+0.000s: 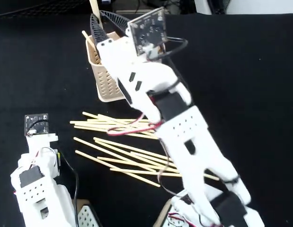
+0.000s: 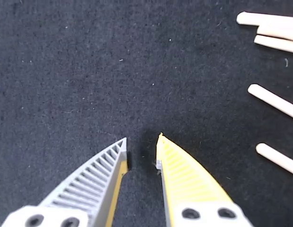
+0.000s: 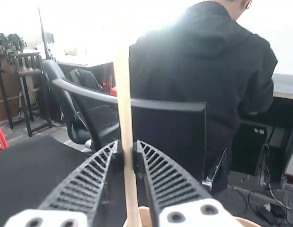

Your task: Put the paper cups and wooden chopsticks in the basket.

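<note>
Spreading under your parted left gripper (image 2: 142, 144) is black cloth (image 2: 89, 71); your right gripper (image 3: 127, 149) pinches 1 chopstick (image 3: 122, 94), facing a chair (image 3: 73, 118).

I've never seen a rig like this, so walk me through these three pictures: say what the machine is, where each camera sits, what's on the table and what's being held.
These are two small robot arms at a black table. The high view comes from a fixed camera looking down. The other two views come from cameras on each arm's wrist, so each shows its own gripper up close. The right arm stretches over a beige basket, and the right gripper is shut on one wooden chopstick, held upright. The left gripper points down at the table, slightly open and holding nothing. The loose chopsticks lie scattered on the table in front of the basket.
</note>
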Robot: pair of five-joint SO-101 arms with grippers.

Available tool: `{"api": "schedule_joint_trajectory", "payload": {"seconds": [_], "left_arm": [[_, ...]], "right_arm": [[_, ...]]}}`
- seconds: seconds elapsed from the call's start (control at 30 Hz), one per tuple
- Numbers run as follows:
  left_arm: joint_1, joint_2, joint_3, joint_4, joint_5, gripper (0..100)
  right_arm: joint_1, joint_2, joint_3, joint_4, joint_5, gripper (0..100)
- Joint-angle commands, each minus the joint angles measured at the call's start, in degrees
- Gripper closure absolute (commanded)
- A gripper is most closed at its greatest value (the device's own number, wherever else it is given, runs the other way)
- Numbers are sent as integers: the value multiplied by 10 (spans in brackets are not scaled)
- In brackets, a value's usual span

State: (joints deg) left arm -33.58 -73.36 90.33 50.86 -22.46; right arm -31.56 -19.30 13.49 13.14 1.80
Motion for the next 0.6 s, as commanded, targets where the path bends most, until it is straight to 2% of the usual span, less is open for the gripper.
{"api": "schedule_joint_trajectory", "payload": {"seconds": [0.0,0.13,0.47,0.57], "left_arm": [[5,-11,0,-7,-2,884],[5,-11,0,-7,-2,884],[5,-11,0,-7,-2,884],[5,-11,0,-7,-2,884]], "right_arm": [[4,37,-35,-44,-4,986],[13,88,-35,-74,-4,986],[26,146,-4,-71,-4,985],[26,148,-6,-21,-4,908]]}}
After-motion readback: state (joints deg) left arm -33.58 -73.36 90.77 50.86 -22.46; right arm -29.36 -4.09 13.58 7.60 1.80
